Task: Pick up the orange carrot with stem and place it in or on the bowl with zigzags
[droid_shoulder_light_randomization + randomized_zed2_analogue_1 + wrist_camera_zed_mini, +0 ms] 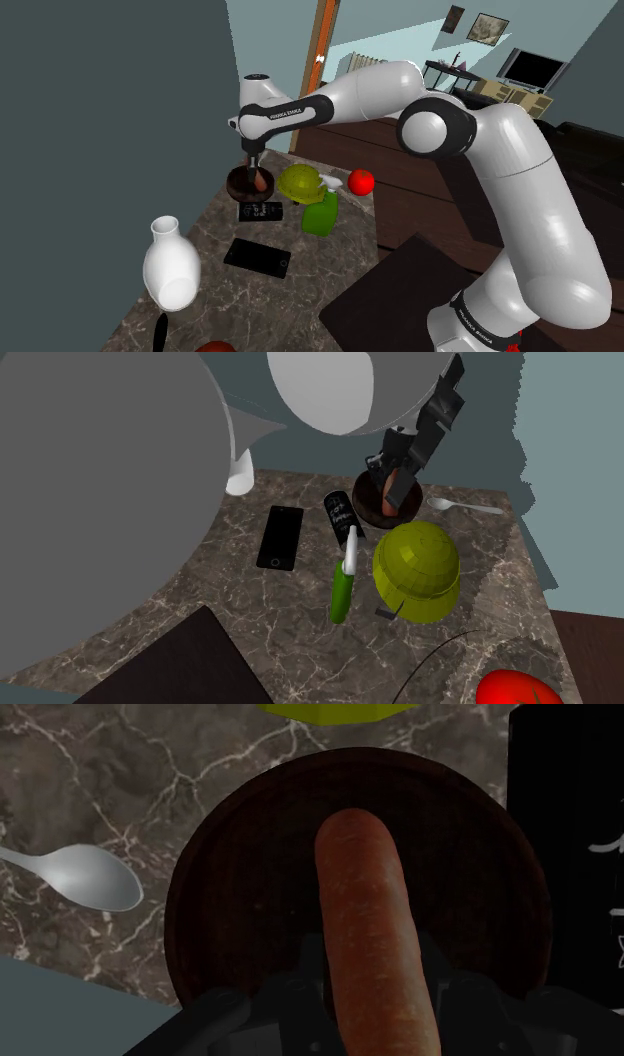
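The jaws are clamped on an orange carrot (365, 904), which hangs lengthwise from them with its rounded end pointing down. No stem is visible to us.

Directly below, we see a dark brown bowl (230, 904) on the marbled worktop (100, 764), with the carrot's end well inside its rim. We can make out no zigzag pattern on it, nor tell whether the carrot touches its floor.

We judge the step in hand to be the release. It is best done with the carrot kept low and over the bowl's middle, and the jaws opened only slightly, so it settles rather than drops. The carrot looks long for the bowl and may end up leaning on the rim. A straight lift afterwards should avoid dragging it out.

Close around the bowl lie a pale spoon (95, 876), a black can (340, 512) on its side and a yellow-green hard hat (415, 567). A tipping carrot could roll towards any of them.

Farther out are a green spray bottle (342, 592), a black phone (280, 537), a red apple (361, 181) and a white vase (170, 265), all apart from the bowl.
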